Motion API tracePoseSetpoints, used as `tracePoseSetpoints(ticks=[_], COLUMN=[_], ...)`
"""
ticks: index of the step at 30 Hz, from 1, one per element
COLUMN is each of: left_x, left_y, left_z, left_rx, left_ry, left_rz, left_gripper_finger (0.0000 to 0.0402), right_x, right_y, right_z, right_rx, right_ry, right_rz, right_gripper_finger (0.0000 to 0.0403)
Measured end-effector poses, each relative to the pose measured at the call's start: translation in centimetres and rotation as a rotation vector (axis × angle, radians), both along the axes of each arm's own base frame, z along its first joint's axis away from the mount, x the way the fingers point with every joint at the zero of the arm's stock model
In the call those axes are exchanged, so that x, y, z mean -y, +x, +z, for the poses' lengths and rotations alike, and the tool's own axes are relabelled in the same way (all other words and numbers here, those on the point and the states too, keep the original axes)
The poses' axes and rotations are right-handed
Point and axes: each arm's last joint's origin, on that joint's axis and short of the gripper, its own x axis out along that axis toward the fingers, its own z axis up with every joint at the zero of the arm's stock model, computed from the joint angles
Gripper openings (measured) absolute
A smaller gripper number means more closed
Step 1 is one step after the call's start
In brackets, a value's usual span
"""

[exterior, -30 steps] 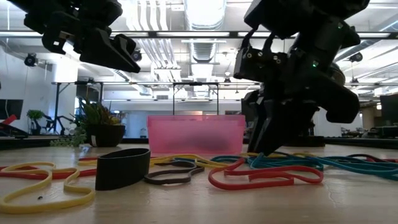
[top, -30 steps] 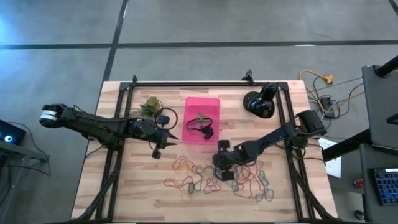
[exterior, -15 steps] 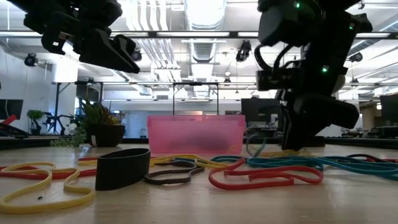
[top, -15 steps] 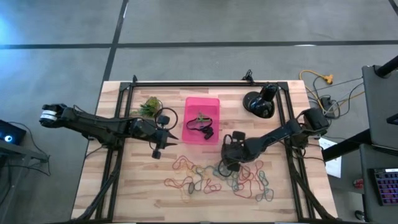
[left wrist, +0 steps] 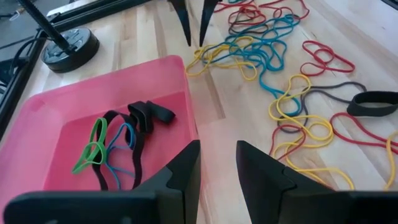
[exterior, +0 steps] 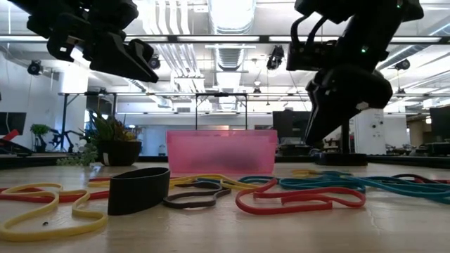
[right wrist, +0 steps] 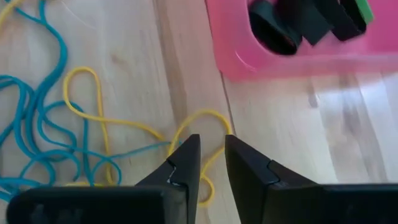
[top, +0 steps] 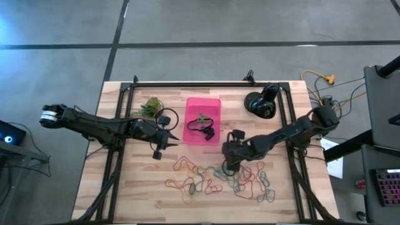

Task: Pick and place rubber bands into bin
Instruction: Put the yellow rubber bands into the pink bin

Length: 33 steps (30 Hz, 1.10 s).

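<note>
Rubber bands (top: pixel 219 178) in red, yellow, teal, orange and black lie tangled on the wooden table near its front middle. A wide black one (exterior: pixel 138 190) stands on its edge. The pink bin (top: pixel 203 120) sits on the table beyond the pile, and a few black, green and blue bands (left wrist: pixel 124 134) lie in it. My right gripper (right wrist: pixel 212 140) hovers above the pile's far edge, just on the near right of the bin (right wrist: pixel 298 62); its fingers are a narrow gap apart with nothing between them. My left gripper (left wrist: pixel 217 146) waits in the air left of the bin, slightly open.
A small green plant (top: pixel 149 107) stands left of the bin and a round black object (top: pixel 261 103) to its right at the far edge. Black frame rails run along the table's left, right and far sides. Bare wood lies between the bin and the pile.
My right gripper has risen from the band pile and moved a little toward the far right, closer to the bin's near corner. Half a second ago a thin loop hung under its fingers in the low view; now none hangs there.
</note>
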Motion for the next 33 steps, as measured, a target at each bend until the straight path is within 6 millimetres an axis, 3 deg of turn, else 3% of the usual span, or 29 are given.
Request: tracePoseSetpoints(ticks=[11, 20, 33], left_x=[0.0, 0.0, 0.0], left_y=[0.0, 0.0, 0.0], left_z=[0.0, 0.0, 0.0], left_rx=[0.001, 0.000, 0.000], left_ry=[0.000, -0.001, -0.001], left_rz=[0.001, 0.001, 0.000], left_gripper_finger=[0.0086, 0.0086, 0.0086], right_x=[0.3, 0.4, 1.1], right_y=[1.6, 1.5, 1.4], right_z=[-2.1, -2.3, -4.0], right_rx=[0.013, 0.001, -0.044], right_ry=[0.003, 0.106, 0.113], right_rz=[0.089, 0.058, -0.004], right_gripper_finger=[0.0064, 0.0064, 0.0103])
